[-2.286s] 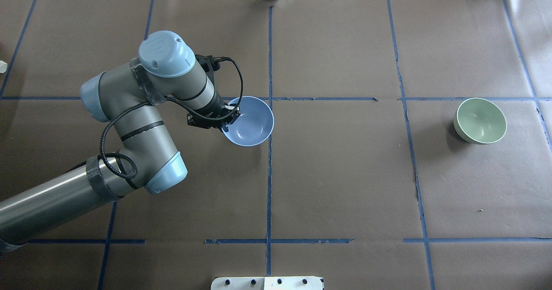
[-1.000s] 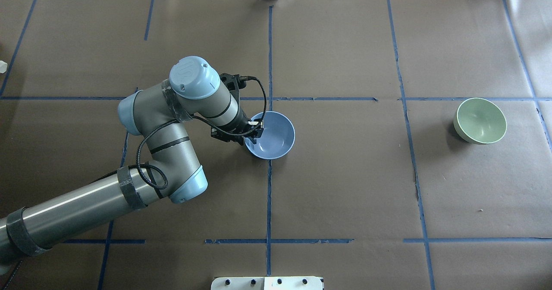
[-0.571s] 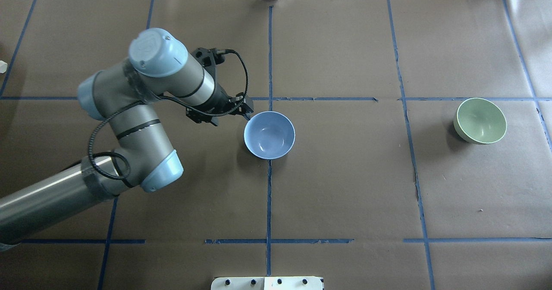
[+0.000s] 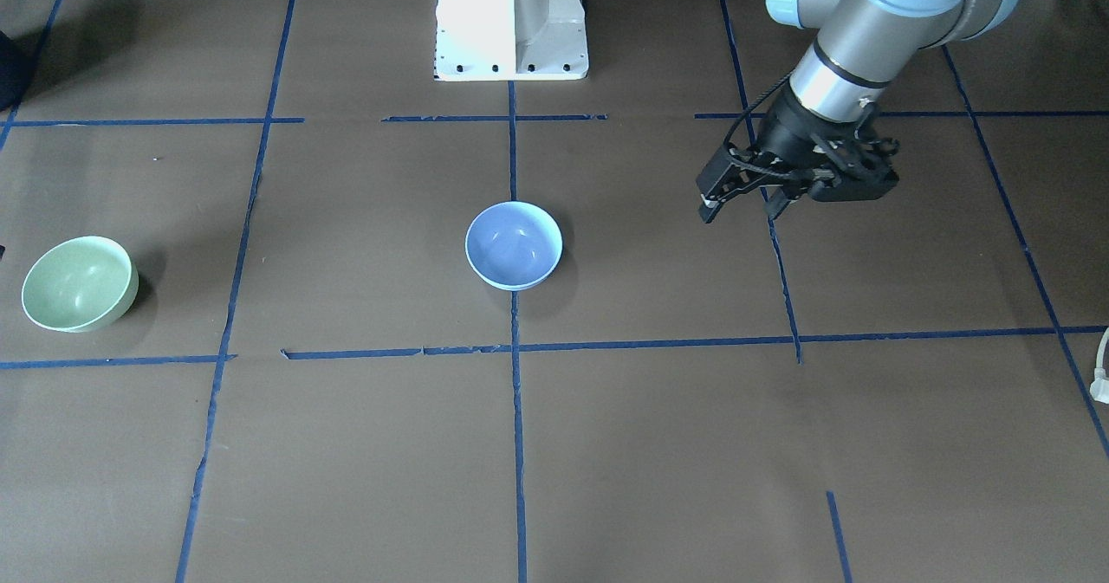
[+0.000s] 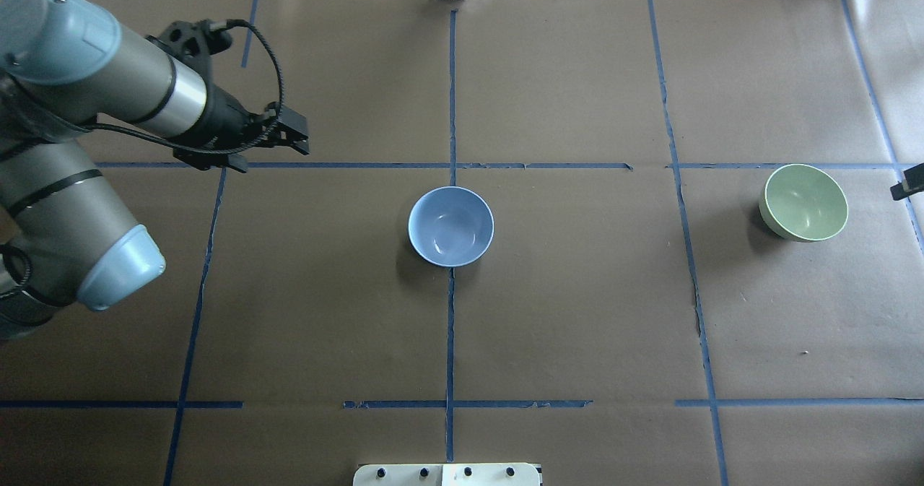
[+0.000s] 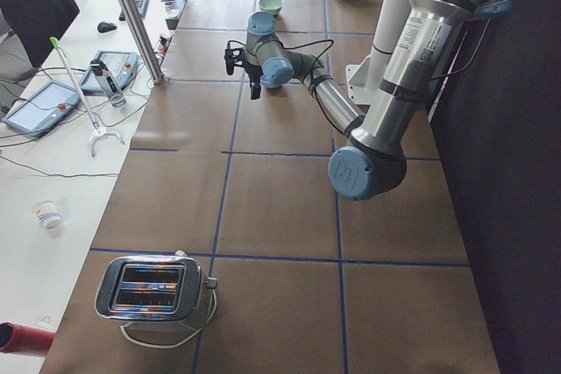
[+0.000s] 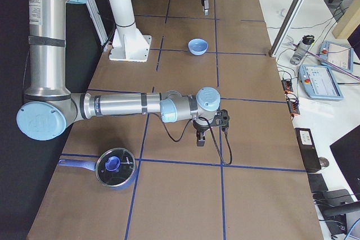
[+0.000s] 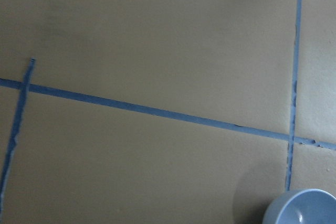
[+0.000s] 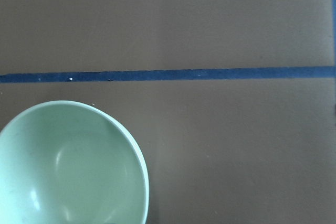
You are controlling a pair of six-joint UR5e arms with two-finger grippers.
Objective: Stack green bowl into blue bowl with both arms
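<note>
The blue bowl (image 5: 451, 226) stands upright at the table's middle, on a tape line; it also shows in the front view (image 4: 514, 245) and at the lower right corner of the left wrist view (image 8: 302, 209). The green bowl (image 5: 803, 202) stands upright at the far right, and fills the lower left of the right wrist view (image 9: 68, 166). My left gripper (image 5: 299, 137) (image 4: 741, 209) is open and empty, raised well to the left of the blue bowl. Only a tip of my right gripper (image 5: 908, 183) shows at the right edge beside the green bowl; I cannot tell its state.
The white pedestal base (image 4: 511, 16) stands at the robot's side of the table. A toaster (image 6: 153, 286) sits at the left end. A saucepan with a glass lid (image 7: 115, 167) sits at the right end. Blue tape lines cross the brown table cover.
My left gripper carried the blue bowl to the table's middle, let go of it and drew back up and to the left. The right gripper's tip has come in at the right edge.
</note>
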